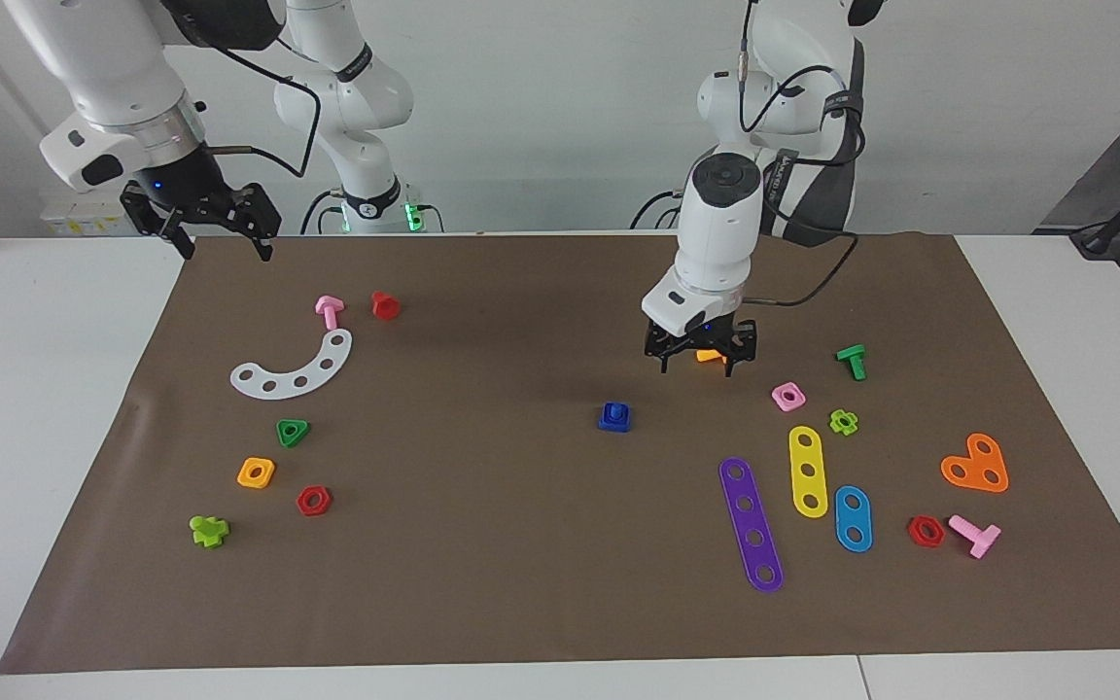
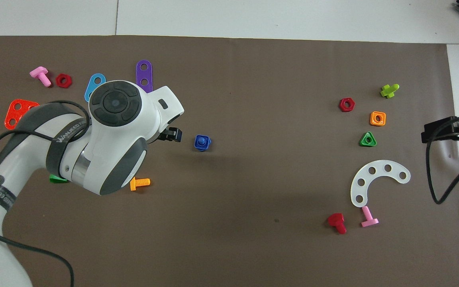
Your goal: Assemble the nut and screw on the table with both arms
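The dark blue nut [image 1: 614,422] [image 2: 207,147] lies mid-mat on the table [image 1: 35,389], with the dark blue screw [image 1: 614,409] [image 2: 202,141] seated in its centre hole as one piece. Nothing touches it. My left gripper [image 1: 695,364] hangs open and empty above the orange screw [image 1: 713,356] [image 2: 139,183], off toward the left arm's end from the blue piece. In the overhead view the left arm's wrist covers most of the left gripper [image 2: 169,134]. My right gripper [image 1: 220,233] [image 2: 436,131] waits open and empty above the mat's edge at the right arm's end.
A pink square nut [image 1: 787,396], a green screw [image 1: 852,361], and purple [image 1: 751,523] and yellow [image 1: 808,471] strips lie toward the left arm's end. A white arc [image 1: 296,367], a green triangular nut [image 1: 293,432] and an orange square nut [image 1: 256,472] lie toward the right arm's end.
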`<state>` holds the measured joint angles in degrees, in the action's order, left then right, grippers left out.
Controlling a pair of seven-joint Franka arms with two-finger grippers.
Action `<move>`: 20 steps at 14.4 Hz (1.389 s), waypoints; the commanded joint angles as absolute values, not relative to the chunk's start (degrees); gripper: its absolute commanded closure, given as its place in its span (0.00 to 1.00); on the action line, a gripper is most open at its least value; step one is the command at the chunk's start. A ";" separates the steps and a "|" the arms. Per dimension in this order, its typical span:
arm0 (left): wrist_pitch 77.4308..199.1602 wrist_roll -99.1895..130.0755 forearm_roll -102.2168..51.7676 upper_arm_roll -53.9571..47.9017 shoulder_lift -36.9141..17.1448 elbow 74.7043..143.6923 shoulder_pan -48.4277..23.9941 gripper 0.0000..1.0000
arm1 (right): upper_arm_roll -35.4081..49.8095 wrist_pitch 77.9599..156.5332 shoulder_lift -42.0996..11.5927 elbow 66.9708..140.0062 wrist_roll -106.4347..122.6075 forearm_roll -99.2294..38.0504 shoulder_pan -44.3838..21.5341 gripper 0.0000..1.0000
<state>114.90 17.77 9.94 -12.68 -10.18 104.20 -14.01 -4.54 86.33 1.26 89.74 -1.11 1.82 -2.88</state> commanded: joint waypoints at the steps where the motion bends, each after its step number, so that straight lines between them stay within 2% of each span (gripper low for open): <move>1: 112.33 14.77 9.15 -9.59 -5.98 106.61 -14.15 0.00 | -3.25 85.87 2.64 90.88 -0.61 0.88 -0.96 0.00; 9: 108.37 -2.35 0.62 3.24 4.74 110.57 -12.58 0.00 | -4.31 86.04 2.64 90.97 -1.14 0.97 -3.25 0.00; 11: 107.93 -5.35 0.44 2.73 5.10 109.78 -8.45 0.00 | -4.39 87.44 2.64 91.05 -1.14 0.97 -3.51 0.00; 20: 99.86 -9.84 -1.32 3.52 3.17 97.49 -4.84 0.00 | -5.45 87.45 2.55 90.97 -0.70 0.97 -4.13 0.00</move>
<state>103.48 -8.10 0.24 3.75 4.24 101.43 -5.90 -5.07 86.81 1.43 89.76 -1.09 1.69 -3.64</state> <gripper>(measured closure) 0.000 0.000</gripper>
